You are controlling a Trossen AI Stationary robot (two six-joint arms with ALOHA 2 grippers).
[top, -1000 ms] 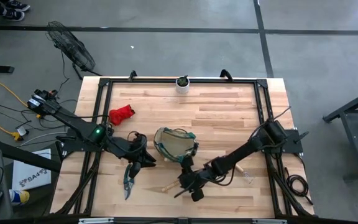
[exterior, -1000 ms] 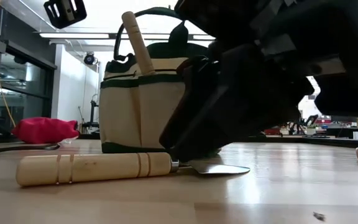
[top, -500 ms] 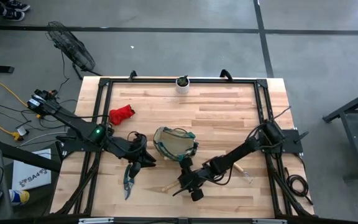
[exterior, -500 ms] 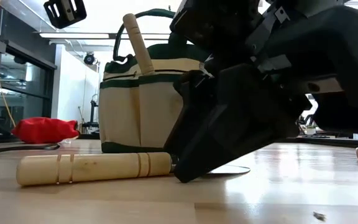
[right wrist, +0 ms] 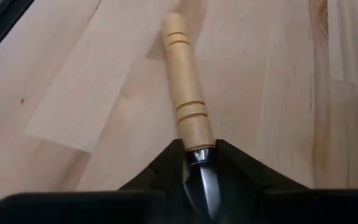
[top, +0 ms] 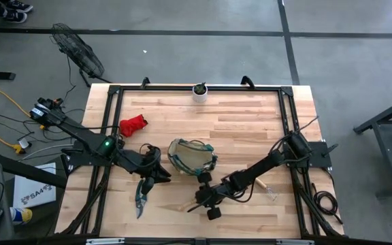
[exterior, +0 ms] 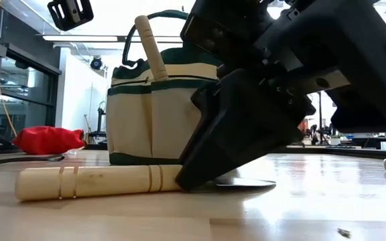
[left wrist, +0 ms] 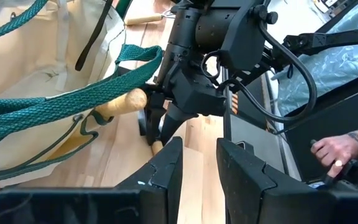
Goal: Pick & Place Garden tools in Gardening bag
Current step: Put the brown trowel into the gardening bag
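Note:
A wooden-handled trowel (right wrist: 185, 93) lies flat on the table near its front edge; it also shows in the low view (exterior: 92, 182). My right gripper (right wrist: 199, 149) is down at it (top: 199, 199), shut on its neck. The tan gardening bag (top: 192, 156) with green trim stands upright just behind, and a wooden handle (exterior: 149, 47) sticks up out of it. My left gripper (left wrist: 201, 155) is open and empty left of the bag (top: 160, 174). Pruning shears (top: 140, 197) lie near it. A red item (top: 133, 124) lies at the far left. My right gripper pinches the trowel's metal neck (right wrist: 197, 157), where the wooden handle ends, between its two fingers. The fingers (exterior: 193, 174) slant down from the table's right and lie across the tool. The trowel lies flat on the table, its handle pointing away from the gripper.
Another wooden-handled tool (top: 264, 185) lies right of my right arm. A small white pot with a plant (top: 200, 90) stands at the table's far edge. A person's hand (left wrist: 331, 152) shows beyond the table in the left wrist view.
My right gripper has come down onto the trowel's neck beside the handle. The trowel has stayed flat on the table.

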